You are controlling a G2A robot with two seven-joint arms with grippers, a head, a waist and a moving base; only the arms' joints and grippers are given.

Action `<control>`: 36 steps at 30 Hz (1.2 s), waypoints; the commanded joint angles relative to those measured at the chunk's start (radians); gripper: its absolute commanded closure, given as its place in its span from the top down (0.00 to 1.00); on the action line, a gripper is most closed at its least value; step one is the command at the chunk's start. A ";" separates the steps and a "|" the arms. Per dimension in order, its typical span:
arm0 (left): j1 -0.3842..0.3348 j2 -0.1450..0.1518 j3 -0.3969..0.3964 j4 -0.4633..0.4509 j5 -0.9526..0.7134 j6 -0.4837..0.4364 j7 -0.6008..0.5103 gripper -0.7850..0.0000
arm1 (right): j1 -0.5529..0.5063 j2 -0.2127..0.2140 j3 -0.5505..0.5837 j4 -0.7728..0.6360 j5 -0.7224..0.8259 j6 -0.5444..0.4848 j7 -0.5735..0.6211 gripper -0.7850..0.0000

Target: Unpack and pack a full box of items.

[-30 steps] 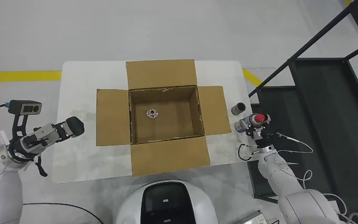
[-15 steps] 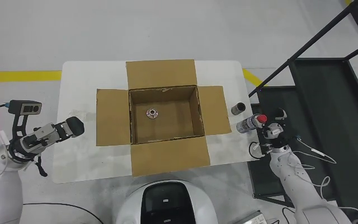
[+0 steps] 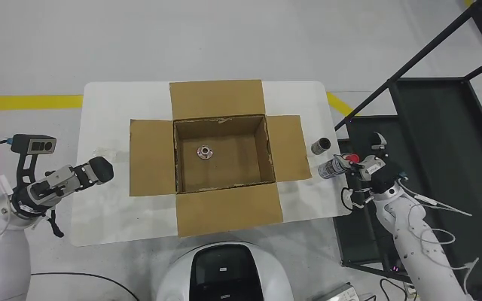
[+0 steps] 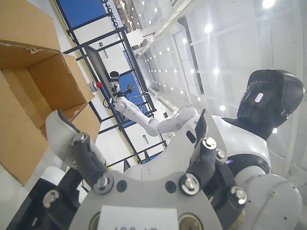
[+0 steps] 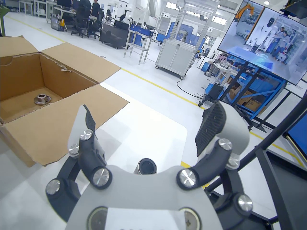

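An open cardboard box (image 3: 221, 156) sits in the middle of the white table (image 3: 113, 113), with a small metal flange (image 3: 204, 152) on its floor. The flange (image 5: 42, 99) also lies inside the box (image 5: 36, 130) in the right wrist view. A grey spray can with a red cap (image 3: 335, 165) rests at the table's right edge, beside a small dark cylinder (image 3: 321, 145). My right gripper (image 3: 375, 153) is just right of the can, off the table, open and empty (image 5: 150, 116). My left gripper (image 3: 94, 171) hangs open at the table's left edge (image 4: 130, 120).
A black metal rack (image 3: 422, 150) stands right of the table, close behind my right arm. The box flaps lie spread flat on all sides. The dark cylinder (image 5: 146, 166) sits just left of my right gripper. Bare tabletop lies left of the box.
My right gripper has risen away from the spray can and drawn back a little to the right, past the table's edge. The can stays on the table. The left arm has not moved.
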 commanded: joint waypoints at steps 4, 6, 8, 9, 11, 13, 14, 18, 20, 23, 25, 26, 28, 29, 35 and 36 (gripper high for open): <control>0.000 0.000 0.000 0.000 0.000 0.000 0.000 1.00 | -0.049 0.002 0.033 -0.097 0.040 -0.025 0.090 1.00; 0.000 0.000 0.000 0.000 0.000 0.000 0.000 1.00 | -0.049 0.002 0.033 -0.097 0.040 -0.025 0.090 1.00; 0.000 0.000 0.000 0.000 0.000 0.000 0.000 1.00 | -0.049 0.002 0.033 -0.097 0.040 -0.025 0.090 1.00; 0.000 0.000 0.000 0.000 0.000 0.000 0.000 1.00 | -0.049 0.002 0.033 -0.097 0.040 -0.025 0.090 1.00; 0.000 0.000 0.000 0.000 0.000 0.000 0.000 1.00 | -0.049 0.002 0.033 -0.097 0.040 -0.025 0.090 1.00; 0.000 0.000 0.000 0.000 0.000 0.000 0.000 1.00 | -0.049 0.002 0.033 -0.097 0.040 -0.025 0.090 1.00; 0.000 0.000 0.000 0.000 0.000 0.000 0.000 1.00 | -0.049 0.002 0.033 -0.097 0.040 -0.025 0.090 1.00; 0.000 0.000 0.000 0.000 0.000 0.000 0.000 1.00 | -0.053 0.001 0.033 -0.083 0.046 -0.019 0.102 1.00; 0.000 0.000 0.000 0.000 0.000 0.000 0.000 1.00 | -0.053 -0.003 0.031 -0.069 0.077 0.013 0.163 1.00; 0.000 0.000 0.000 0.000 0.000 0.000 0.000 1.00 | -0.041 -0.003 0.025 -0.096 0.087 -0.011 0.263 1.00; 0.000 0.000 0.000 0.000 0.000 0.000 0.000 1.00 | -0.005 0.001 0.019 -0.148 0.048 -0.044 0.365 1.00; 0.000 0.000 0.000 0.000 0.000 0.000 0.000 1.00 | 0.006 0.001 0.015 -0.171 0.047 -0.057 0.376 1.00; 0.000 0.000 0.000 0.000 0.000 0.000 0.000 1.00 | 0.030 0.002 0.010 -0.211 0.054 -0.083 0.421 1.00; 0.000 0.000 0.000 0.000 0.000 0.000 0.000 1.00 | 0.040 0.002 0.009 -0.234 0.062 -0.090 0.450 1.00; 0.000 0.000 0.000 0.000 0.000 0.000 0.000 1.00 | 0.074 0.003 -0.007 -0.368 0.083 -0.138 0.628 1.00; 0.000 0.000 0.000 0.000 0.000 0.000 0.000 1.00 | 0.076 0.003 -0.013 -0.379 0.110 -0.155 0.653 1.00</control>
